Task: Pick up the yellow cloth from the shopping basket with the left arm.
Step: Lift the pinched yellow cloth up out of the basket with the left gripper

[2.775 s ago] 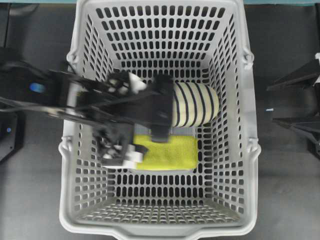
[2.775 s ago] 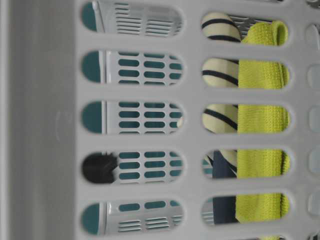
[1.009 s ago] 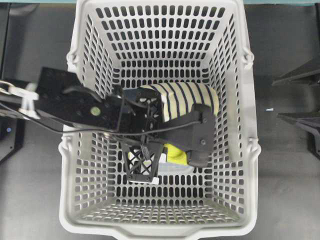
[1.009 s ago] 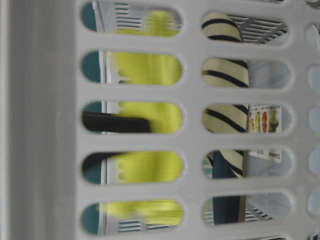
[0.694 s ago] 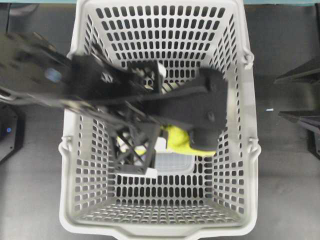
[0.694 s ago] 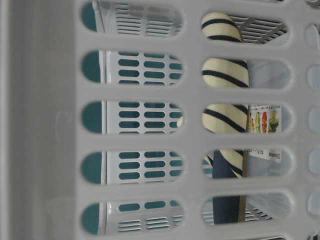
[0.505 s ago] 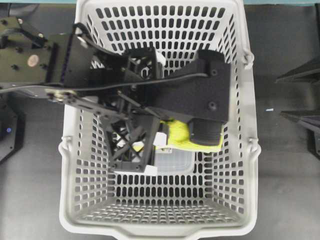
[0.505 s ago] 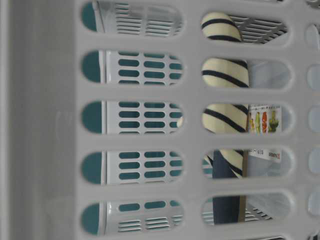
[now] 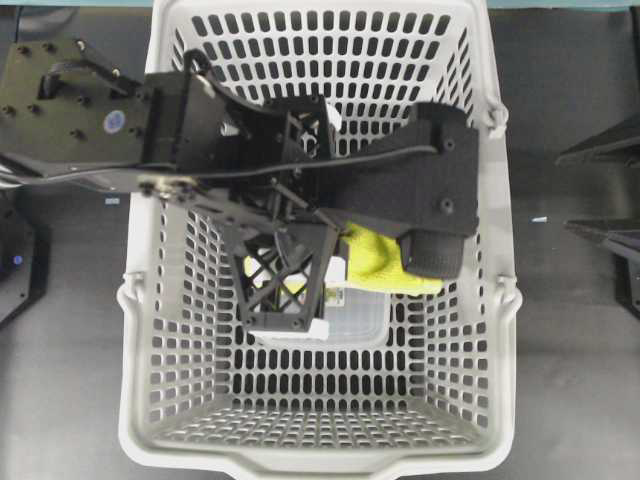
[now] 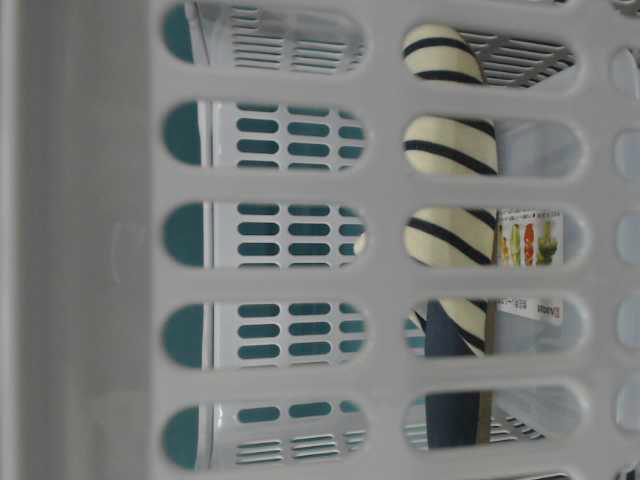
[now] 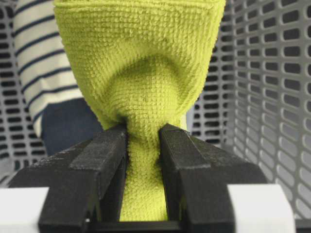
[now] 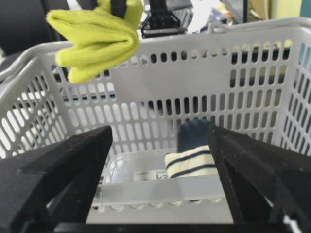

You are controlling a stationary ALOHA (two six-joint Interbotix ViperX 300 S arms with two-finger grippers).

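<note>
Left claw (image 11: 144, 141): clenched on the cloth (image 11: 141, 73) (bunched between its tips)
Basket (image 9: 330, 440): below claw
Right claw (image 12: 160, 160): released

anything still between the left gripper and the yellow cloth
Nothing visible. The left gripper is already shut on the yellow cloth, which hangs above the rim of the shopping basket. The striped slipper lies below on the basket floor, apart from the cloth.

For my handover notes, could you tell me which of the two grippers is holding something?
The left gripper, shut on the fuzzy yellow-green cloth; the right gripper stands open, empty.
</note>
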